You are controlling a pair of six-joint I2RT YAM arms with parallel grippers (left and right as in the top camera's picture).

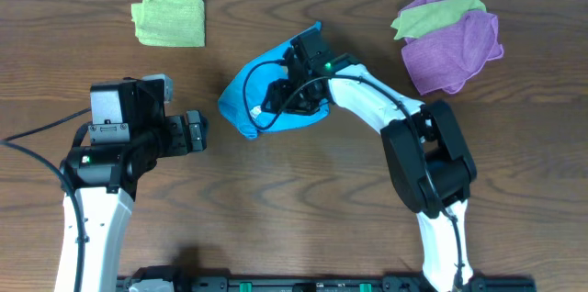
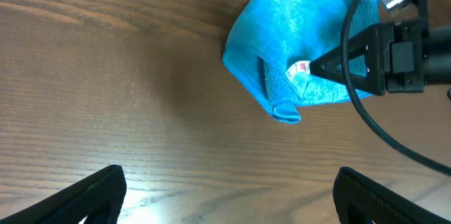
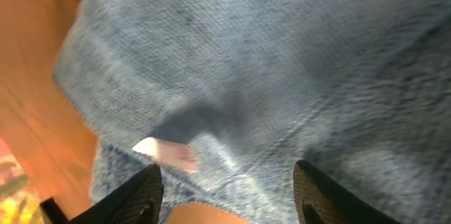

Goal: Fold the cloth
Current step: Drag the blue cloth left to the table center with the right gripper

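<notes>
The sky-blue cloth (image 1: 241,99) lies bunched in the middle of the wooden table, its small white tag (image 2: 299,69) near its front edge. It also shows in the left wrist view (image 2: 296,27) and fills the right wrist view (image 3: 268,55), where the tag (image 3: 165,152) is blurred. My right gripper (image 1: 274,101) is low over the cloth, jaws open (image 3: 225,189), straddling the edge by the tag; it also shows in the left wrist view (image 2: 320,65). My left gripper (image 1: 197,133) is open and empty (image 2: 225,182) over bare table, left of the cloth.
A folded yellow-green cloth (image 1: 169,20) lies at the back left. A purple cloth (image 1: 455,49) with another yellow-green cloth (image 1: 436,15) on it is heaped at the back right. A black cable (image 2: 359,104) loops off the right arm.
</notes>
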